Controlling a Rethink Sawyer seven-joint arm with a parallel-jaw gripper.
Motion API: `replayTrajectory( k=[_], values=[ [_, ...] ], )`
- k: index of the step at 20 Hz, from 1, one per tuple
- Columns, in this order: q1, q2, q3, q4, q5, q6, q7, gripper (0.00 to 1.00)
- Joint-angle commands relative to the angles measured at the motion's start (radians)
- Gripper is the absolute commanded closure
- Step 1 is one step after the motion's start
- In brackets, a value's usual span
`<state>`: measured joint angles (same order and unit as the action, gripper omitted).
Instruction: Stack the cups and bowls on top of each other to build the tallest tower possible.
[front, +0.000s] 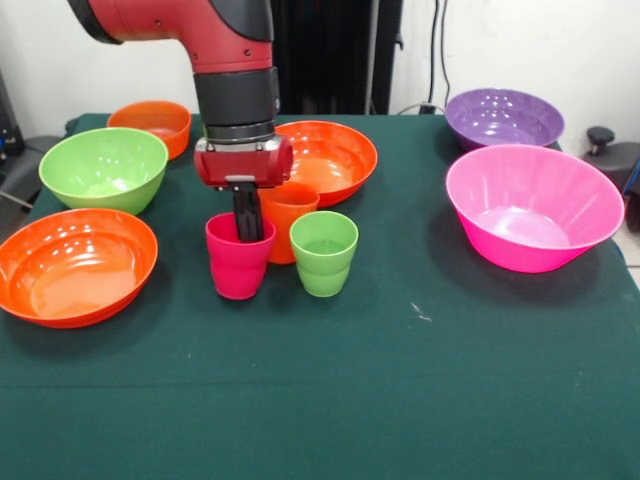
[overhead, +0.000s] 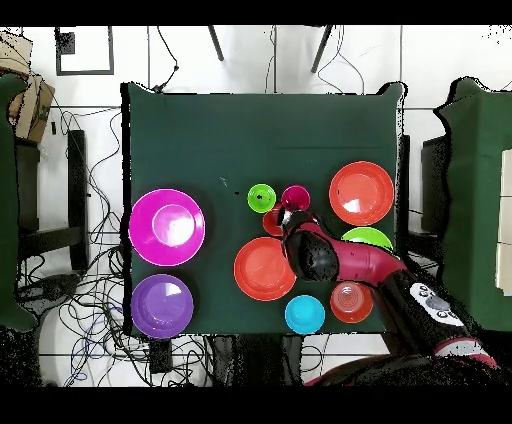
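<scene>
Gripper (front: 247, 228): black fingers reach into the magenta cup (front: 238, 258), seemingly pinching its rear wall, we judge for a lift | orange cup (front: 288, 217) and green cup (front: 324, 252) just beside, mid-table (front: 400, 400) | wide orange bowl (front: 330, 160) behind; pink bowl (front: 530, 205), purple bowl (front: 503, 117) near one edge | nothing stacked yet.

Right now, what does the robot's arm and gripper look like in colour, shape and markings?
The arm is a thick, rounded tube in glossy red with black sections at the joints. Its wrist is a black cylinder ending in a silver ring, above a boxy red gripper housing with a small pale plate on its face. Dark, narrow fingers hang below. In the overhead view, a white patch with dark marks shows near the base.
</scene>
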<state>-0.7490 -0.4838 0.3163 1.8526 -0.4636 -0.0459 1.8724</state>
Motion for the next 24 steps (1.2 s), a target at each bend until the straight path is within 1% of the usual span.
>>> replayTrajectory(
  k=[1,5,11,16,24],
  values=[
    [0.030,0.042,0.021,-0.085,0.019,-0.005,0.107,1.00],
    [0.024,0.045,0.026,-0.095,0.015,0.002,0.098,1.00],
    [0.007,0.026,0.046,-0.110,0.012,0.041,0.071,1.00],
    [0.001,0.035,0.054,-0.115,0.005,0.038,0.066,1.00],
    [-0.027,0.050,0.103,-0.157,-0.005,0.086,0.023,1.00]
  ],
)
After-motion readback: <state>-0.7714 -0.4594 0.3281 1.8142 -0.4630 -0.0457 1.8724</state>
